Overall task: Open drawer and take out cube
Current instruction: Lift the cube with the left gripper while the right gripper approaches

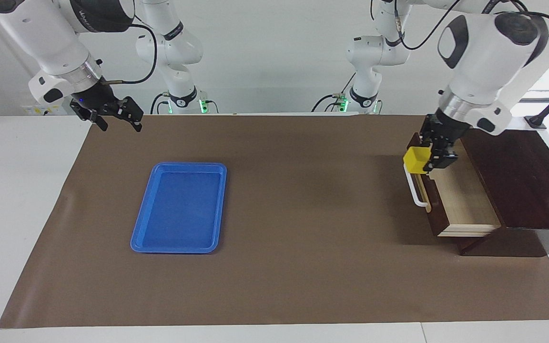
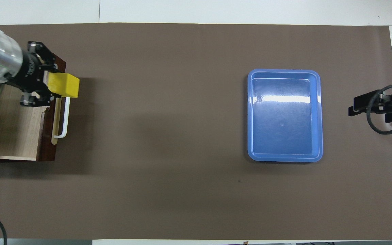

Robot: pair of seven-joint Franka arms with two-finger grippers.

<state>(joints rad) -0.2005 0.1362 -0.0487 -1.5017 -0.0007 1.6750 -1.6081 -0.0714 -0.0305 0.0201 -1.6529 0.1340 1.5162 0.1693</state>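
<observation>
The yellow cube (image 1: 416, 159) (image 2: 63, 85) hangs in the air over the white handle (image 1: 415, 190) (image 2: 66, 119) at the front of the drawer. My left gripper (image 1: 432, 161) (image 2: 50, 85) is shut on the cube. The dark wooden drawer (image 1: 465, 200) (image 2: 15, 129) stands pulled out of its dark box (image 1: 517, 181), and nothing lies on its pale floor. My right gripper (image 1: 121, 125) waits open and holds nothing, raised over the mat's edge at the right arm's end of the table.
A blue plastic tray (image 1: 179, 165) (image 2: 284, 70) with nothing in it lies on the brown mat (image 1: 303, 214) toward the right arm's end. Bare mat stretches between the tray and the drawer.
</observation>
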